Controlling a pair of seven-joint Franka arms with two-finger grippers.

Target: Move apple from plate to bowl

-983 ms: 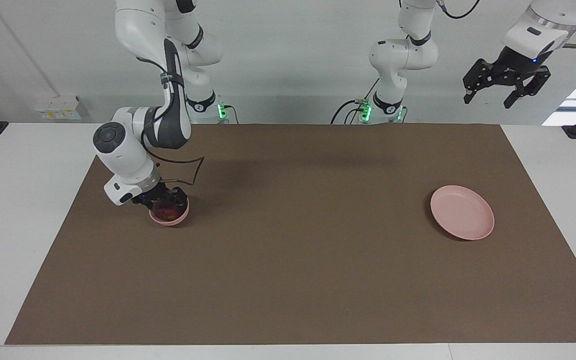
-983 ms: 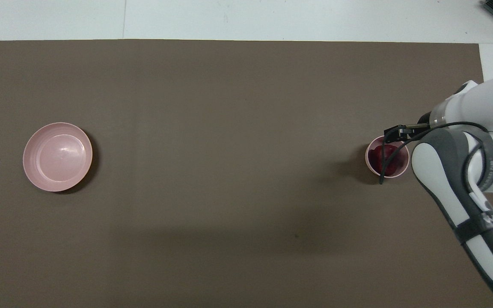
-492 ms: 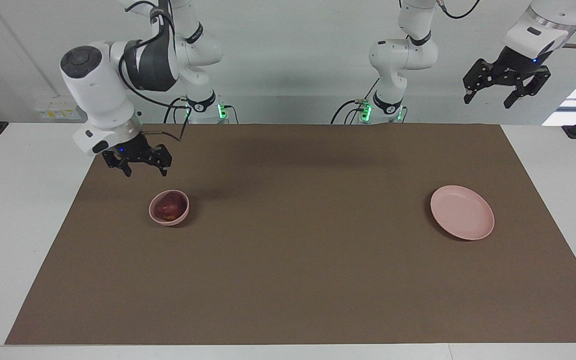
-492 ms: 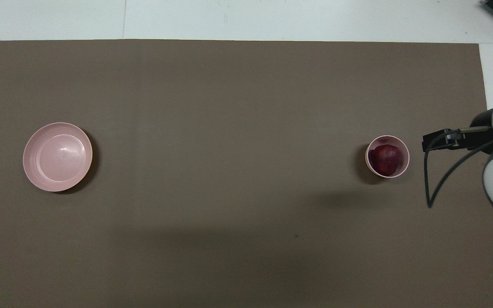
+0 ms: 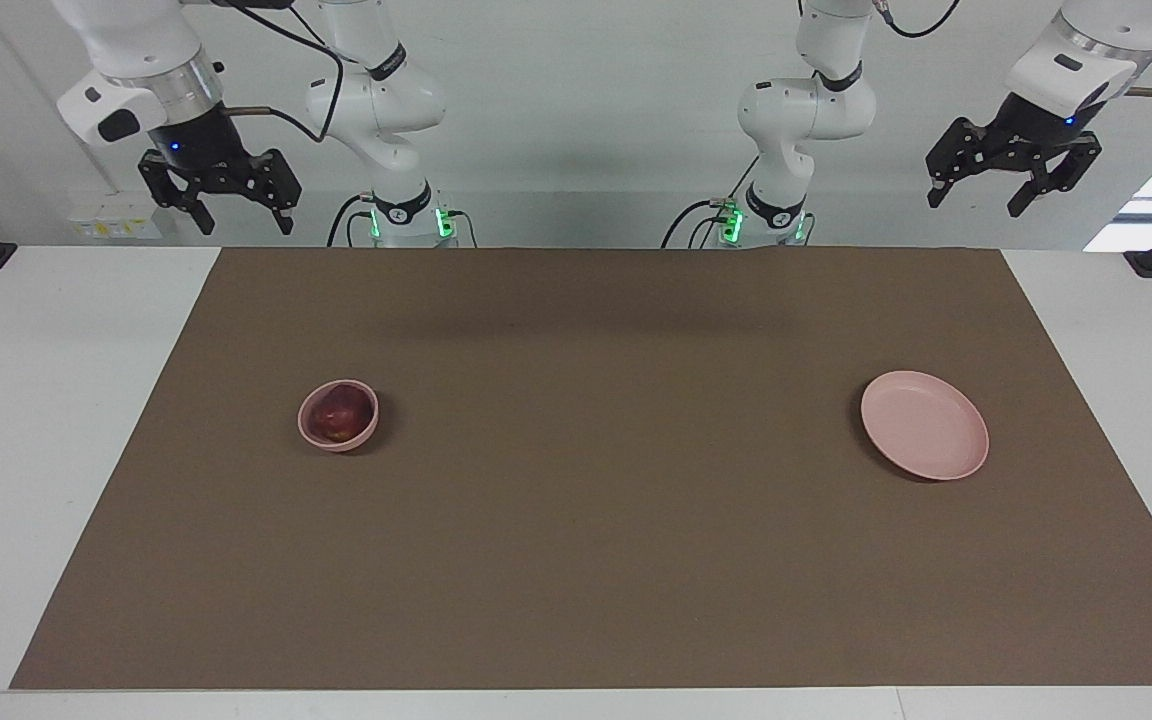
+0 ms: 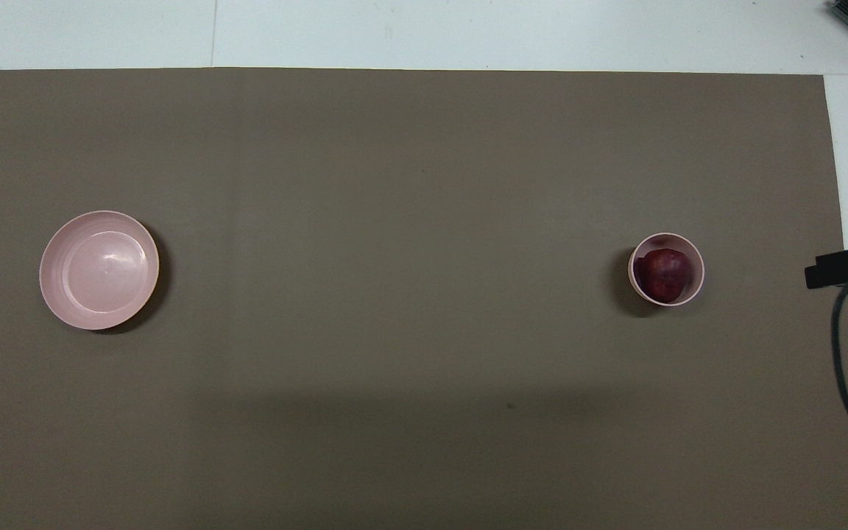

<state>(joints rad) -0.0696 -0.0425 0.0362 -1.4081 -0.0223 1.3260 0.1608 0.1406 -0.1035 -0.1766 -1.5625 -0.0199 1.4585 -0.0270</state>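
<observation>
Facing view: right gripper, jaws spread and empty, raised above the table edge at its own end; left gripper parked, likewise open. Apple sits in bowl; plate bare, well apart. Transfer appears complete.

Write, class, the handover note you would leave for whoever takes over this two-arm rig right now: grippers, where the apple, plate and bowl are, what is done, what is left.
Right gripper: open, holding nothing, raised over the right arm's end of the table.
Left gripper: open, holding nothing, raised at the left arm's end; this arm waits.
Apple: lying in the bowl, toward the right arm's end of the brown mat.
Plate: bare, toward the left arm's end.
Done: apple is in the bowl and released.
Left: nothing on the apple itself; the left arm looks parked, the right is still moving away.
</observation>
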